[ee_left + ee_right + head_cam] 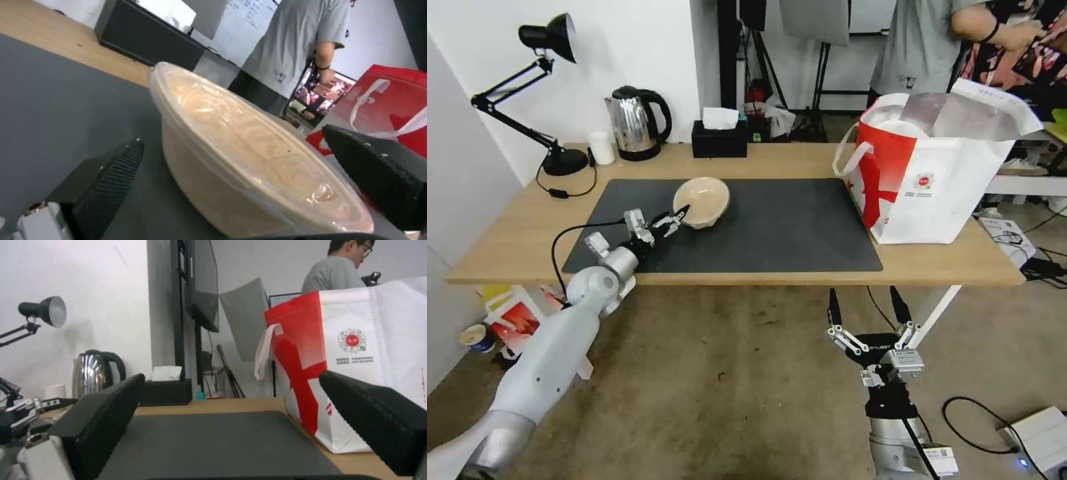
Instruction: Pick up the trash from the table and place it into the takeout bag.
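Left gripper (pixel 679 217) spread open around beige paper bowl (pixel 702 201) on mat (pixel 774 227).

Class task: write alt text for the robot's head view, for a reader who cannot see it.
The left gripper reaches across the dark mat, open at the rim of the beige paper bowl on the table. The takeout bag stands open at the table's right end. The right gripper hangs open below the table's front edge.

The bag (pixel 934 193) hides its own contents behind its walls. The bowl (pixel 249 160) is cut off by the left wrist picture's edge, and film blurs what's inside.
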